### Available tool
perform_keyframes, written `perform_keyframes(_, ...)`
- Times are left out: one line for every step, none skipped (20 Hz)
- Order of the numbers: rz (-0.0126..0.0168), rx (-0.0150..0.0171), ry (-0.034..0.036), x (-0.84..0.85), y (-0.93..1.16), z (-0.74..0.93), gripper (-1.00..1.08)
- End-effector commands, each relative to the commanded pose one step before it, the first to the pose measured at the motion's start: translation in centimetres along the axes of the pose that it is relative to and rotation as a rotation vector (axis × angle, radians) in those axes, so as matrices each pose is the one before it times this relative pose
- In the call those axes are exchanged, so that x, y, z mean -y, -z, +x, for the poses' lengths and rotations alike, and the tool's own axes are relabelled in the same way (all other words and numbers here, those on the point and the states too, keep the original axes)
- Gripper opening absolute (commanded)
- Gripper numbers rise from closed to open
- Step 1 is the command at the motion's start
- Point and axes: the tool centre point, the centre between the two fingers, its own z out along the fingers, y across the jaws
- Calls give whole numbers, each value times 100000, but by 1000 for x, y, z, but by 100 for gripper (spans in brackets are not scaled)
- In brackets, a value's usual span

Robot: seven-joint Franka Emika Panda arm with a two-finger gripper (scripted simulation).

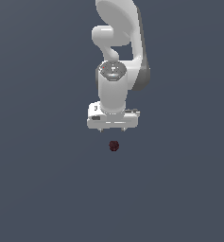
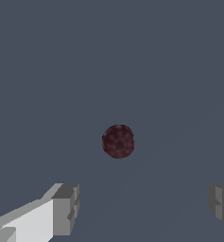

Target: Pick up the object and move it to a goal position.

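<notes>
The object is a tiny dark maroon ball (image 1: pixel 114 146) with a bumpy surface, lying on the flat grey ground just in front of the arm in the exterior view. My white gripper (image 1: pixel 112 128) hangs above it, pointing down, apart from it. In the wrist view the ball (image 2: pixel 118 141) sits in the middle of the picture, beyond the gripper (image 2: pixel 144 205). The two grey fingertips (image 2: pixel 66 208) stand wide apart with nothing between them. The gripper is open and empty.
The white arm (image 1: pixel 118 52) rises behind the gripper toward the top of the exterior view. A uniform dark grey floor (image 1: pixel 47 189) lies all around. No other objects show.
</notes>
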Motion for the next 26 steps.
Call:
perform_keyframes(0, 0, 0, -1, 0, 0, 100)
perform_keyframes(-32, -20, -90, -38, 14, 11, 100)
perform_keyframes(-97, -62, -287, -124, 43, 32, 100)
perform_keyframes(-156, -99, -462, -198, 70, 53, 100)
perform_keyframes(-216, -137, -641, -274, 98, 74, 100)
perform_keyframes(-275, -175, -822, -350, 128, 95, 100)
perform_keyframes(-325, -206, -977, -414, 156, 111, 100)
perform_keyframes(-283, -179, -864, -363, 143, 97, 100)
perform_keyframes(-217, -136, -674, -280, 117, 74, 100)
perform_keyframes(-151, -93, -485, -198, 90, 51, 100)
perform_keyframes(-88, -53, -299, -119, 61, 28, 100)
perform_keyframes(-23, -11, -94, -32, 26, 6, 100)
perform_keyframes(30, 20, 91, 36, -15, -14, 100)
perform_keyframes(69, 35, 291, 105, -79, -14, 100)
perform_keyframes(22, -10, 266, 62, -125, 10, 100)
perform_keyframes(5, -35, 322, 55, -183, 27, 100)
perform_keyframes(9, -48, 445, 81, -245, 34, 100)
perform_keyframes(23, -52, 571, 108, -308, 38, 100)
perform_keyframes(37, -59, 701, 139, -370, 41, 100)
perform_keyframes(51, -67, 821, 165, -432, 43, 100)
perform_keyframes(66, -76, 939, 191, -493, 45, 100)
perform_keyframes(79, -88, 1047, 213, -553, 47, 100)
perform_keyframes(95, -101, 1160, 236, -616, 48, 100)
perform_keyframes(115, -114, 1270, 260, -678, 46, 100)
perform_keyframes(138, -123, 1355, 281, -722, 40, 100)
perform_keyframes(141, -117, 1258, 264, -672, 30, 100)
